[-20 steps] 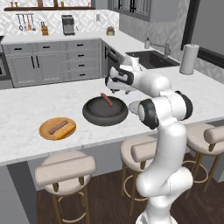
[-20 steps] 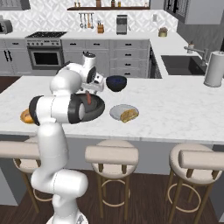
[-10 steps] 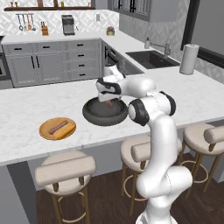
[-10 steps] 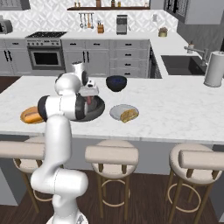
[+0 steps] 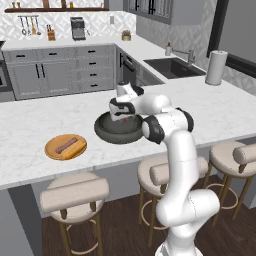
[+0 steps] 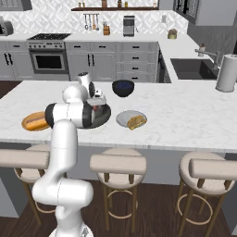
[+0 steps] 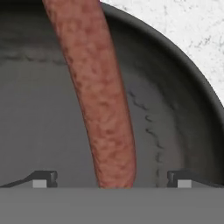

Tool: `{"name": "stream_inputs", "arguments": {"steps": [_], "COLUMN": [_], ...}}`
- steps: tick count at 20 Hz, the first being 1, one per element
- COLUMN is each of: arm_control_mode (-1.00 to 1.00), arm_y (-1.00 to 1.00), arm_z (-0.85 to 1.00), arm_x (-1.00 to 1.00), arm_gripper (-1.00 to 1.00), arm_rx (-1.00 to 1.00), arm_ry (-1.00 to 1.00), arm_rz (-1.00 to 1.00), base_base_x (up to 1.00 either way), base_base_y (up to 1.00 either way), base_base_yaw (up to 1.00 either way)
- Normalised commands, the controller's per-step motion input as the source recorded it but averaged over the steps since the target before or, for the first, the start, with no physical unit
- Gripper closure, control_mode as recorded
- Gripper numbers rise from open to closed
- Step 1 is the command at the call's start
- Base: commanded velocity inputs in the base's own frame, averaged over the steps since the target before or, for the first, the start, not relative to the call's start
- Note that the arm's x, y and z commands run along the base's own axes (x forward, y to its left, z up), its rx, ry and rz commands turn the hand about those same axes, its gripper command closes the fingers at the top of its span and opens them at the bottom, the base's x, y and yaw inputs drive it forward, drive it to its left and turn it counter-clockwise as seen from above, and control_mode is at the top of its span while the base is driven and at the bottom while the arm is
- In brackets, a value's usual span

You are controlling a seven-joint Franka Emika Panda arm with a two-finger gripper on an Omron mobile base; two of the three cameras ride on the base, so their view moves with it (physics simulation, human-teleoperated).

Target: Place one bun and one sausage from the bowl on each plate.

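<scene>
While the sausage is leaning against the wall of the bowl, one end up at the rim, the gripper is hanging right over it with its fingers spread wide, one tip showing at each side of the meat's near end and neither touching it. Nothing is being held. The sausage is running lengthwise away from the hand and curving slightly, so the jaws are straddling only its rounded end rather than its middle. That is probably the main risk: if they are closing this near the tip, the smooth cylinder is likely to squirt out or to swing down once lifted. Its curve may also be putting one finger into contact first, rolling it along the dark bowl wall. Descending too far is another hazard, since the fingertips would be pressing on the bowl and possibly shoving it along the counter.

Farther out, the wooden plate is already carrying a sausage and a bun, while the grey plate to the bowl's other side is holding only a bun, so this sausage seems meant for it. A small dark blue bowl is sitting just beyond, where a careless swing might be clipping it.
</scene>
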Motion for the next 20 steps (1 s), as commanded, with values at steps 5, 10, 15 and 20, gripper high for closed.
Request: {"name": "stream_inputs", "arguments": {"steps": [5,10,15,20], "arm_control_mode": [-1.0,-1.0,-1.0,-1.0], "arm_y": [-0.06,-0.49,-0.37,-0.22], "arm_z": [-0.33,-0.43,0.03,0.96], "arm_x": [0.33,-0.58,-0.99,-0.69], "arm_gripper": [1.0,1.0,1.0,1.0], "arm_rx": [0.01,0.07,0.15,0.07], "arm_ry": [-0.12,-0.01,0.02,-0.32], "arm_rz": [0.0,0.0,0.0,-0.15], "base_base_x": [0.0,0.0,0.0,0.0], "base_base_y": [0.0,0.0,0.0,0.0], "base_base_yaw": [0.0,0.0,0.0,0.0]}}
